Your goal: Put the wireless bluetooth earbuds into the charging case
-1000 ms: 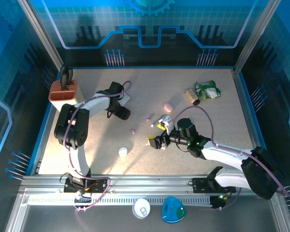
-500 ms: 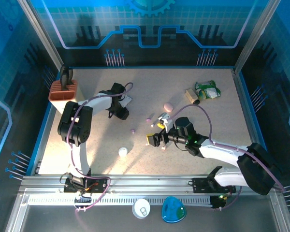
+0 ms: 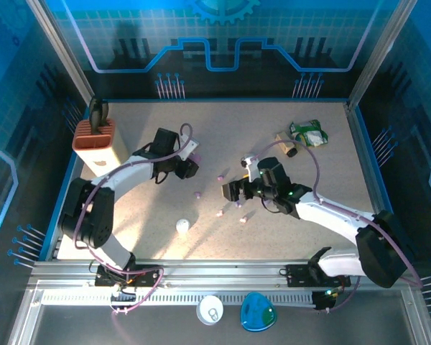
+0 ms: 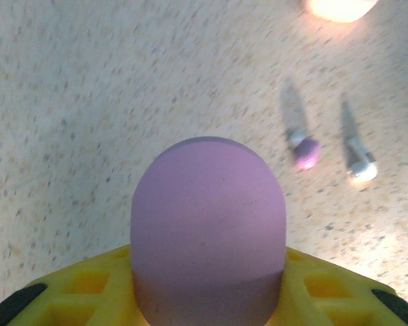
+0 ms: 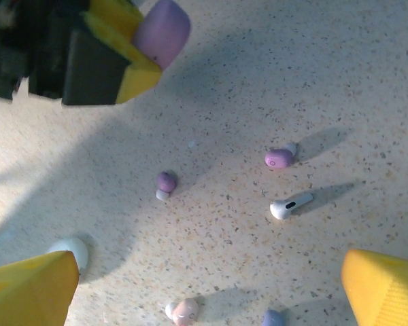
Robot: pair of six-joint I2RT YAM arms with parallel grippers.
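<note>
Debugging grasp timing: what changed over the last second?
Left end effector closed on the lilac case; its elbow swung left. Right end effector, open, moved forward. White case and lilac earbud stayed put.

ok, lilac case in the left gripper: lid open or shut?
Shut. In the left wrist view the lilac case is one smooth closed pebble, no lid raised, held in the left gripper.
</note>
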